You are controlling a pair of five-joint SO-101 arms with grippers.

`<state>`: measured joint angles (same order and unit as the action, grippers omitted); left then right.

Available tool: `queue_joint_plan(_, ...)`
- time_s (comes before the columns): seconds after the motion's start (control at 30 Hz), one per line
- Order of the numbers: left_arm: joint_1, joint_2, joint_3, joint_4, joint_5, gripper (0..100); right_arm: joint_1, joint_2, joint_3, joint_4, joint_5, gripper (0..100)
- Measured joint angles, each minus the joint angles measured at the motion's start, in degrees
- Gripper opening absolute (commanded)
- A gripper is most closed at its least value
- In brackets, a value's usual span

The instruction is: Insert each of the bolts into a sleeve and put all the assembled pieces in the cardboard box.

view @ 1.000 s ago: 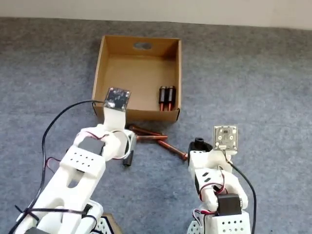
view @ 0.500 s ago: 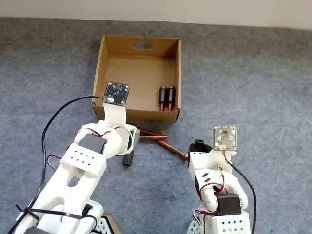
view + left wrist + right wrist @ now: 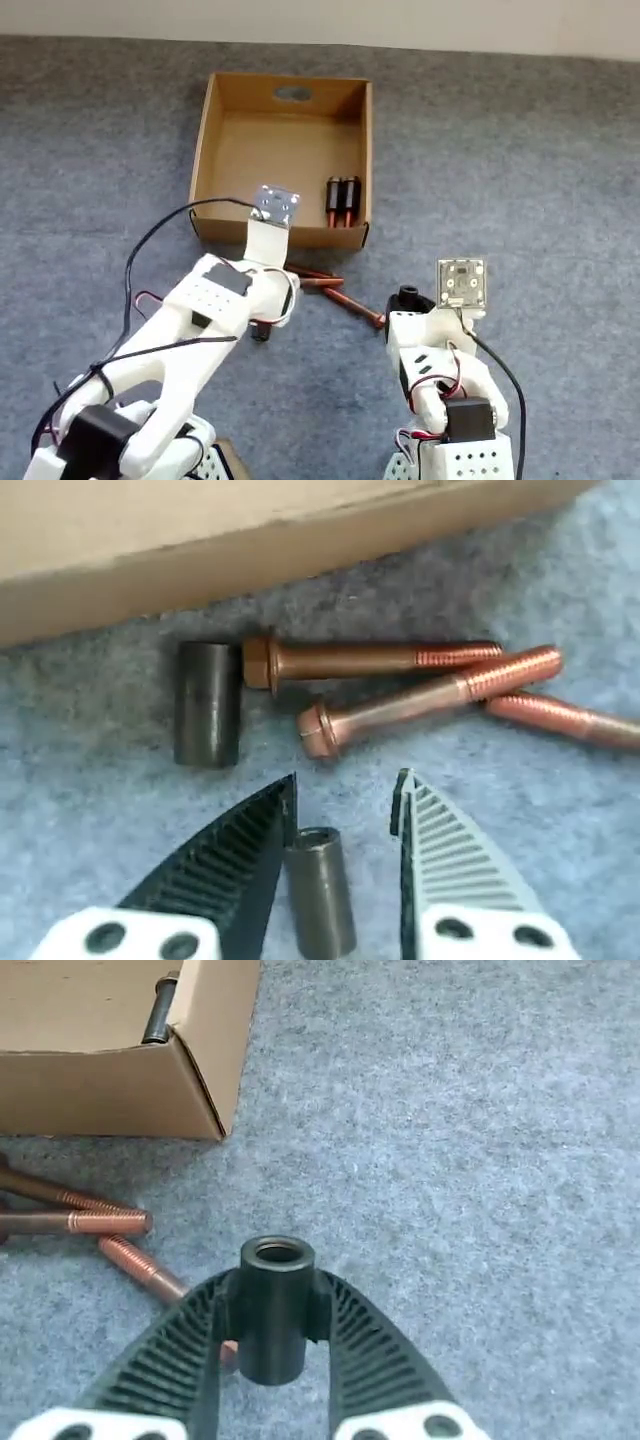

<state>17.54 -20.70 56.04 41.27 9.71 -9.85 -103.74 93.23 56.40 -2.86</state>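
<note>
Three copper bolts (image 3: 372, 659) lie crossed on the grey carpet in front of the cardboard box (image 3: 212, 120). My left gripper (image 3: 345, 780) hovers open just short of them, and a dark sleeve (image 3: 321, 904) lies between its fingers. A second sleeve (image 3: 208, 703) lies by one bolt's head. Two assembled pieces (image 3: 342, 200) rest inside the box at its right front corner. My right gripper (image 3: 270, 1295) is shut on an upright black sleeve (image 3: 273, 1305), which stands right of the bolts (image 3: 355, 305) in the high view.
The box's front wall (image 3: 280, 550) stands just beyond the bolts. A black cable (image 3: 160, 235) loops off the left arm. Open carpet (image 3: 520, 170) stretches to the right of the box and the right arm.
My left arm's wrist has swung to the right along the box front and now sits just short of the bolts. The right arm has kept still with its sleeve.
</note>
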Motion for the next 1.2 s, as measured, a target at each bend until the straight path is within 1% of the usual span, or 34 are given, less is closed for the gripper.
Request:
queue_joint_plan(0.07, -1.4, 0.1, 0.0, 0.0, 0.0, 17, 0.0, 0.0, 0.0, 0.0, 0.0, 0.6)
queue_joint_plan(0.2, -1.7, 0.1, 0.0, -0.6, 0.0, 17, 0.0, 0.0, 0.0, 0.0, 0.0, 0.6)
queue_joint_plan(0.57, -1.8, 0.4, 2.0, -11.0, 0.0, 17, 0.0, 0.0, 0.0, 0.0, 0.0, 0.6)
queue_joint_plan(0.97, -1.8, 0.4, 4.0, -11.7, 0.1, 17, 0.0, 0.0, 0.0, 0.0, 0.0, 0.6)
queue_joint_plan(1.2, -1.8, 0.4, 4.0, -11.7, 0.3, 7, 0.0, 0.0, 0.0, 0.0, 0.0, 0.6)
